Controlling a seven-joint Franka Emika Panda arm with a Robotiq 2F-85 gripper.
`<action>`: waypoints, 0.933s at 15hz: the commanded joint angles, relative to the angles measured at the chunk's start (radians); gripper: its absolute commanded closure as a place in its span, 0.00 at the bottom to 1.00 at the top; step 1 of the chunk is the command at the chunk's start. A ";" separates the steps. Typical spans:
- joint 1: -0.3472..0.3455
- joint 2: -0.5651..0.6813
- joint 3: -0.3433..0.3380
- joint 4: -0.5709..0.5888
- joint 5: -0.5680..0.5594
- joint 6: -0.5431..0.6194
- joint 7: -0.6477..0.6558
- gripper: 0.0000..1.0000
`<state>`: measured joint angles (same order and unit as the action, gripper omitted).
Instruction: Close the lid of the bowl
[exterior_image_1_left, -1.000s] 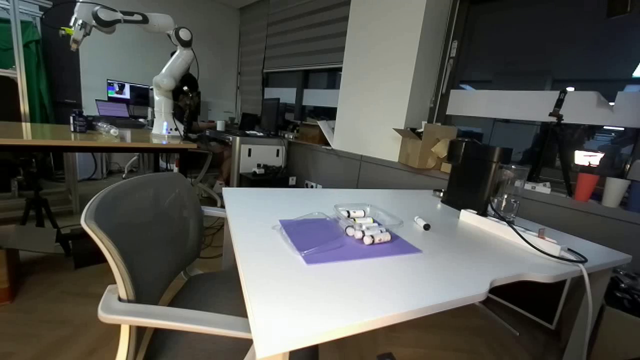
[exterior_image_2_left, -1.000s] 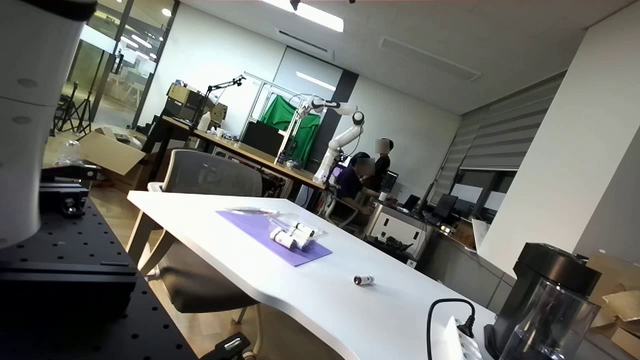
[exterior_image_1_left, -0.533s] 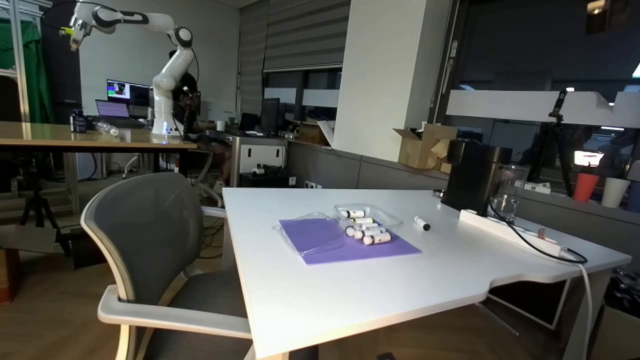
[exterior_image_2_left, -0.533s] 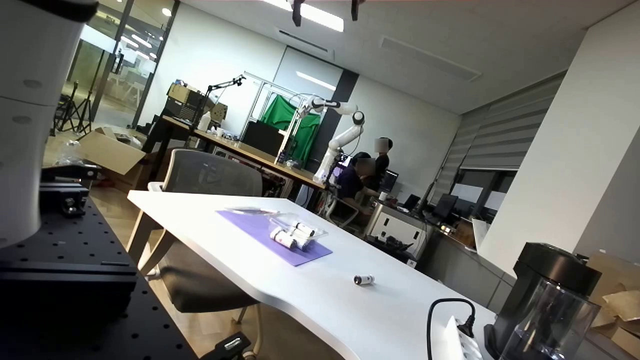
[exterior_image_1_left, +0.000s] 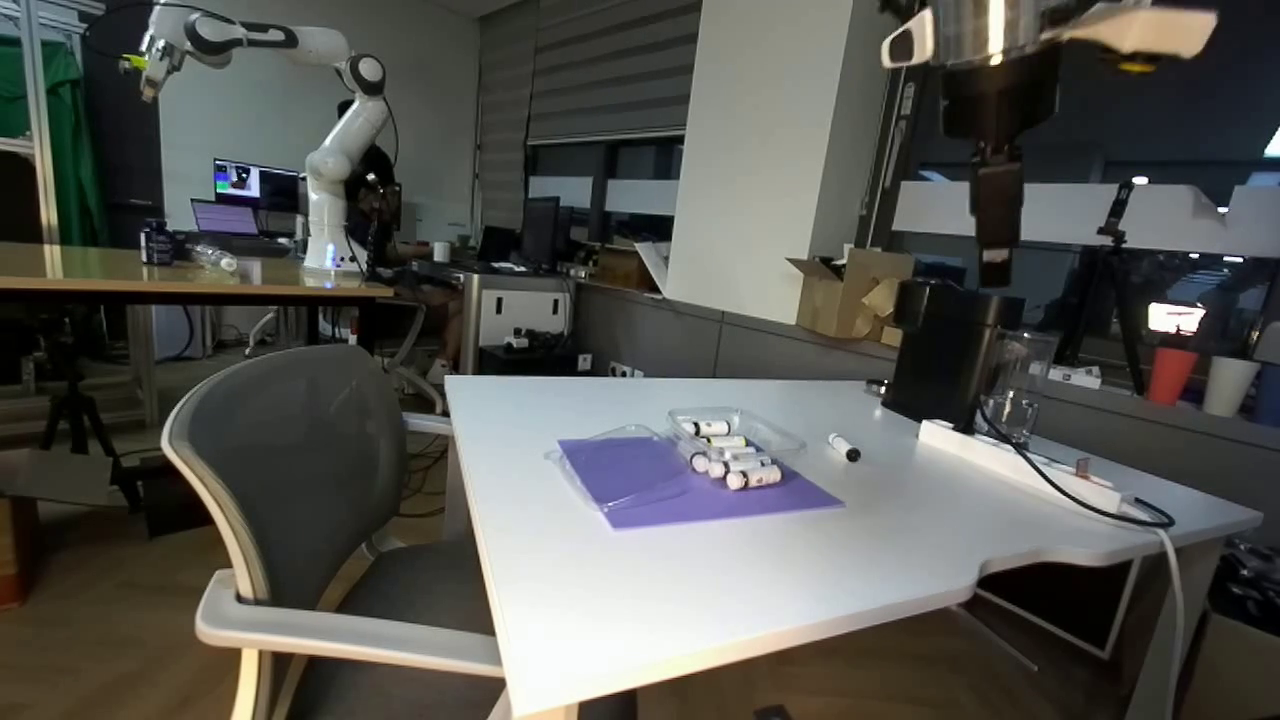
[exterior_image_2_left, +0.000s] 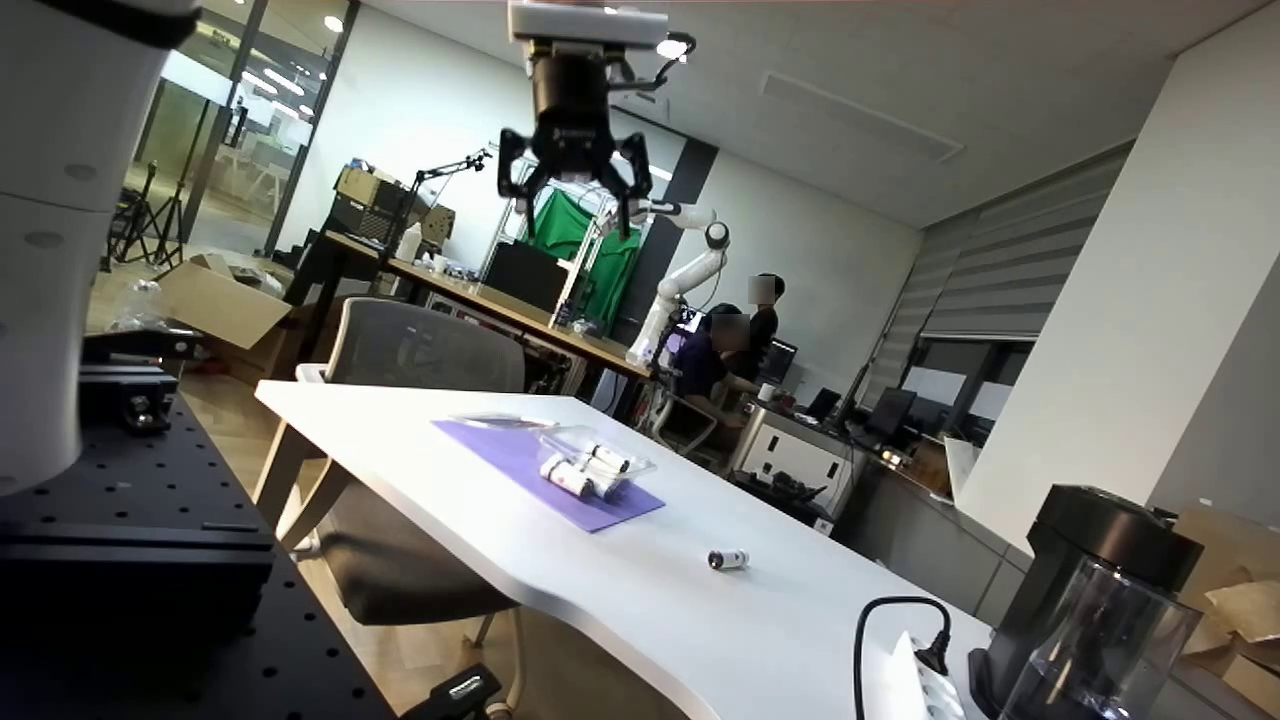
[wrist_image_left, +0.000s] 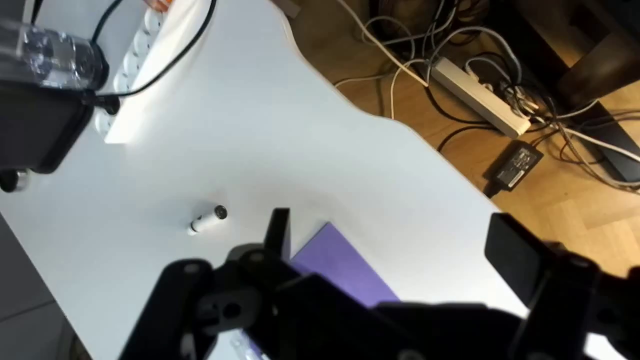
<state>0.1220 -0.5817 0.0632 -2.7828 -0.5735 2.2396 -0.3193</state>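
Note:
The bowl (exterior_image_1_left: 770, 430) is a clear plastic container holding several small white bottles (exterior_image_1_left: 754, 477), and it also shows in an exterior view (exterior_image_2_left: 636, 465). Its clear lid (exterior_image_1_left: 620, 475) lies open beside it on a purple sheet (exterior_image_1_left: 790, 500); the lid appears as a thin edge in an exterior view (exterior_image_2_left: 500, 421). My gripper (exterior_image_2_left: 578, 228) is open and empty, pointing down high above the table. In the wrist view its fingers (wrist_image_left: 390, 225) are wide apart over the table and a corner of the purple sheet. There the gripper hides most of the bowl and lid.
A loose white marker-like bottle (exterior_image_1_left: 844, 447) lies on the white table (exterior_image_1_left: 760, 590). A black coffee machine (exterior_image_1_left: 945, 350) and a white power strip (exterior_image_1_left: 1020, 465) with a black cable stand at one side. A grey chair (exterior_image_1_left: 300, 480) stands at the table's edge.
My gripper has come down into both exterior views; earlier only its fingertips showed at the top of an exterior view. The bowl, lid and bottles have not moved.

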 joint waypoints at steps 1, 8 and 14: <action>-0.035 0.242 0.070 0.016 -0.189 0.183 0.054 0.00; -0.022 0.417 0.100 0.061 -0.418 0.217 0.135 0.00; -0.024 0.426 0.101 0.075 -0.427 0.216 0.135 0.00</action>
<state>0.0726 -0.1559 0.1882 -2.7081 -0.9998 2.4600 -0.1839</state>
